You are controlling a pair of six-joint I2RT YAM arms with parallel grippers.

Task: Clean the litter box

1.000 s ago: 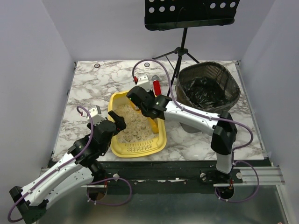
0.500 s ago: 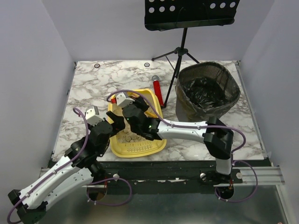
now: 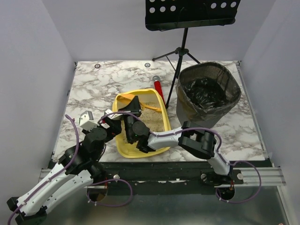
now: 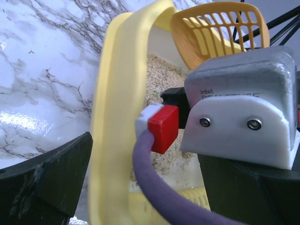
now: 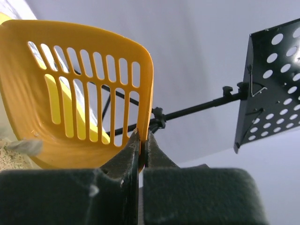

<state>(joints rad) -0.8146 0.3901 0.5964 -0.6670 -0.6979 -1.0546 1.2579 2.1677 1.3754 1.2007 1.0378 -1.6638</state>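
Observation:
The yellow litter box (image 3: 123,149) lies near the table's front edge, with beige litter (image 3: 152,118) gathered toward its far right. My right arm is folded low across it. My right gripper (image 5: 143,136) points upward and is shut on the rim of the orange slotted scoop (image 5: 84,93). From above the scoop (image 3: 151,108) shows as a broad orange head at the box's far left, its handle stretching right over the litter. My left gripper (image 4: 145,178) is open at the box's left side, and the box's left wall (image 4: 112,117) stands between its jaws with a gap to the left finger (image 4: 42,183). The right wrist camera (image 4: 234,108) fills the space in front of it.
A black mesh bin (image 3: 208,91) with a dark liner stands at the far right. A music stand (image 3: 190,11) on a tripod (image 3: 180,51) rises behind the box. A red-handled tool (image 3: 157,86) lies just beyond the box's far edge.
My right gripper has moved a little to the left and up with the scoop turned upward. My left arm has drawn back slightly. The box has shifted.

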